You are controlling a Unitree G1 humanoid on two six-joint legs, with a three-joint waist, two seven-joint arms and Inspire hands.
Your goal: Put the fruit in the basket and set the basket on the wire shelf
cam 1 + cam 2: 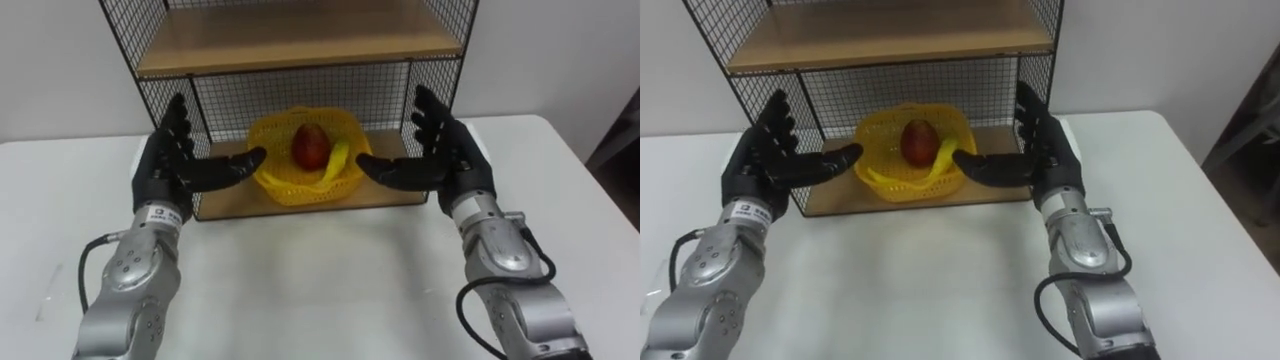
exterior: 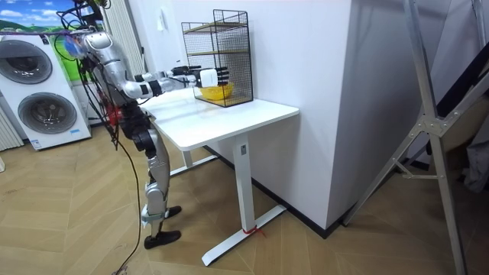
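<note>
Left eye view: basket w/ fruit on wire shelf, between fingers. Left hand, right hand splayed, empty. We judge placement done; next, pull hands back clear of the mesh.

A home laundry room: 2 washing machines, wood floor.

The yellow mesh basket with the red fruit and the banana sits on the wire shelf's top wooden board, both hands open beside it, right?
Not the top: the left eye view shows the yellow mesh basket, with the red fruit and the banana, on the bottom board of the black wire shelf. The left hand and right hand are open beside it.
</note>
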